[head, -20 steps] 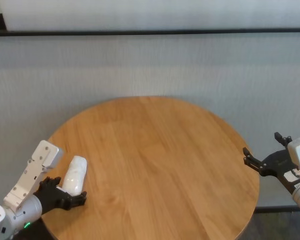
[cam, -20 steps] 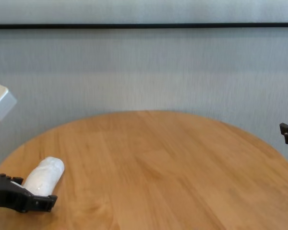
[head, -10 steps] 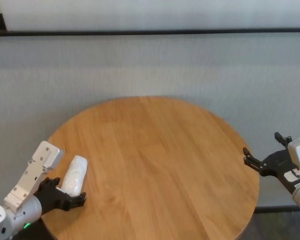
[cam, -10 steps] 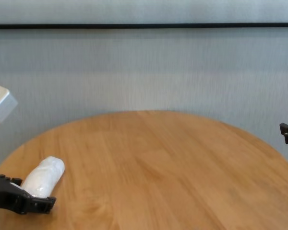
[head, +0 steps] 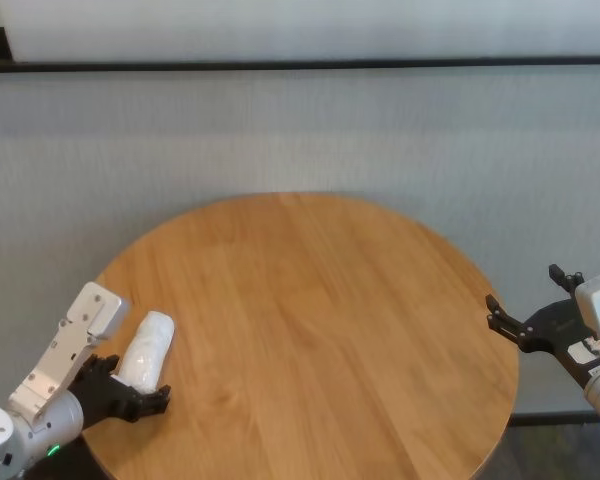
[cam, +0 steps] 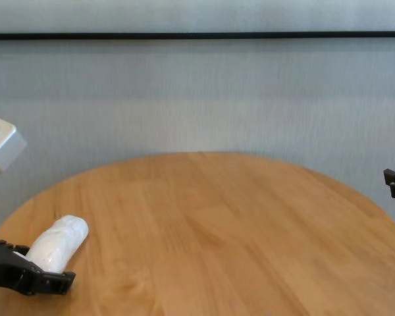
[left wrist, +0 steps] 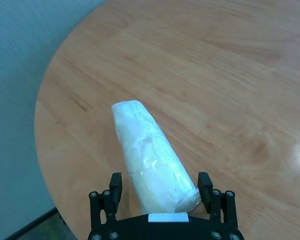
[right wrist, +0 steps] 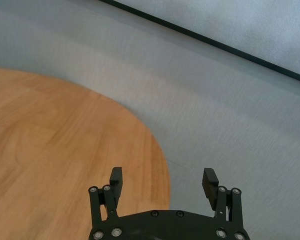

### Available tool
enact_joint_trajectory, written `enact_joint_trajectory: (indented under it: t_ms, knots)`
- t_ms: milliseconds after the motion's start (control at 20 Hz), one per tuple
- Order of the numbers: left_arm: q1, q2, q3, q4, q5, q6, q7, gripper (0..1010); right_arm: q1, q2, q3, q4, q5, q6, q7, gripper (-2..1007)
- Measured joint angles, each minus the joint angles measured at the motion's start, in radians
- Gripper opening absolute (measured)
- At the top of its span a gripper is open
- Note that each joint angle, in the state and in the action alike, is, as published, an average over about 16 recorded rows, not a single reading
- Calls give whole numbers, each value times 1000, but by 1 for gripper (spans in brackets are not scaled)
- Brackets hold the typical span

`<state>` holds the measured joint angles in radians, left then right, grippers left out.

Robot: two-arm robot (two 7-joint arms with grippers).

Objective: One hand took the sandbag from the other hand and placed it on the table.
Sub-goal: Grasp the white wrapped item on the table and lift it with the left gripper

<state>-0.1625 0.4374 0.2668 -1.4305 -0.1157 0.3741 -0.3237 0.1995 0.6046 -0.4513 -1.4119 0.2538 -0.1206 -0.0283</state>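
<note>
The sandbag [head: 146, 349] [left wrist: 152, 160] [cam: 56, 241], a white sausage-shaped bag in clear plastic, lies flat on the round wooden table [head: 320, 300] near its left edge. My left gripper [head: 132, 381] [left wrist: 159, 179] [cam: 33, 263] is open and low over the table. Its two black fingers stand on either side of the bag's near end, with gaps showing. My right gripper [head: 525, 296] [right wrist: 163, 174] is open and empty, hovering just off the table's right edge.
Behind the table runs a pale grey wall with a dark horizontal strip [head: 300, 64]. The table edge [right wrist: 162, 165] curves right below my right gripper. Bare wood [cam: 217, 217] stretches from the sandbag to the right side.
My left gripper has drawn back a little toward the table's near edge, while the sandbag stays lying where it was. The right arm has not moved.
</note>
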Motion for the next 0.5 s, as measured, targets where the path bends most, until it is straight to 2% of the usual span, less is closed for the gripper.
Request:
enact_joint_trajectory:
  t_ms: [500]
  knots:
    - [-5, -12, -7, 18, 12, -19, -18, 1000, 0, 0, 0, 0, 0, 0, 0, 1007]
